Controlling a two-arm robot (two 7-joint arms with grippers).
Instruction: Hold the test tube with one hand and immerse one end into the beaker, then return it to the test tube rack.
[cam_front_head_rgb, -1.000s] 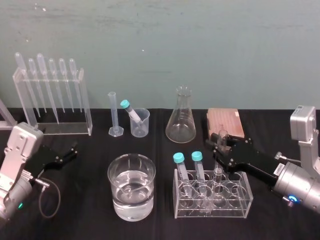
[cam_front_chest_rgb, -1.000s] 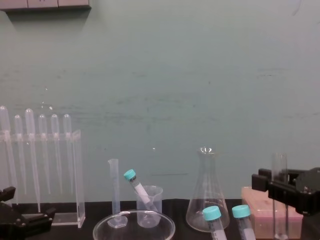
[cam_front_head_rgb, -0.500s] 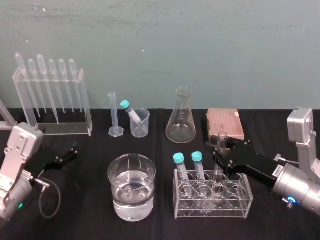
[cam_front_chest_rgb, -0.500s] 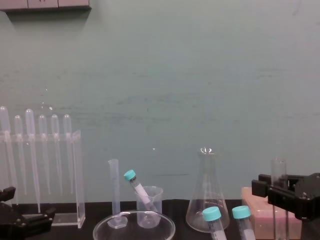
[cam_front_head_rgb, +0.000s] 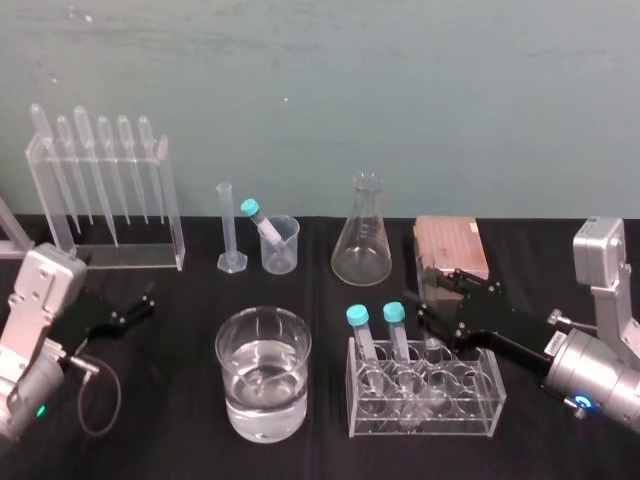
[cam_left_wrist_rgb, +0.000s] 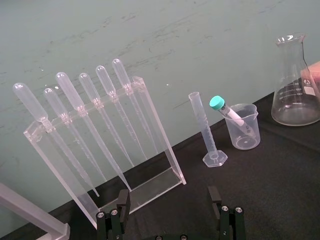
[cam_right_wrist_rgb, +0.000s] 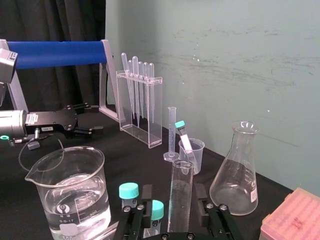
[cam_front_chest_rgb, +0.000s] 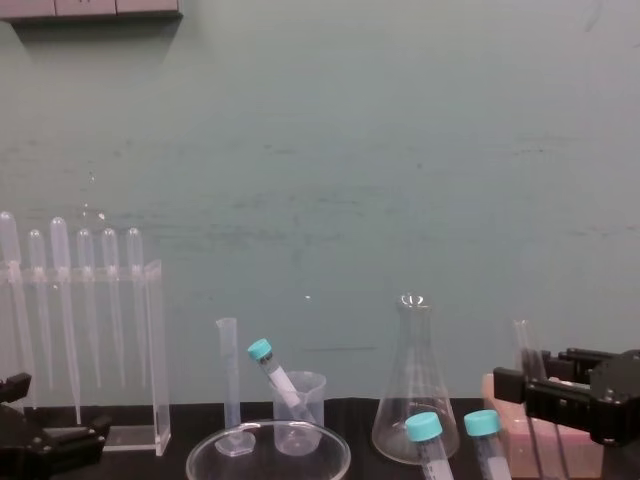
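Right pincer, head view: jaws slack around the test tube in the test tube rack, 3 o'clock of the beaker; right wrist view: tube upright between parted fingers; chest view: leaning toward 11 o'clock; left pincer open, parked at 9 o'clock.

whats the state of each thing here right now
long clear uncapped glass test tube, tilted in the clear acrylic rack
right end effector, open around that tube
left end effector, open, parked at left
large glass beaker, partly filled with clear liquid
two teal-capped tubes, capped, standing in same rack
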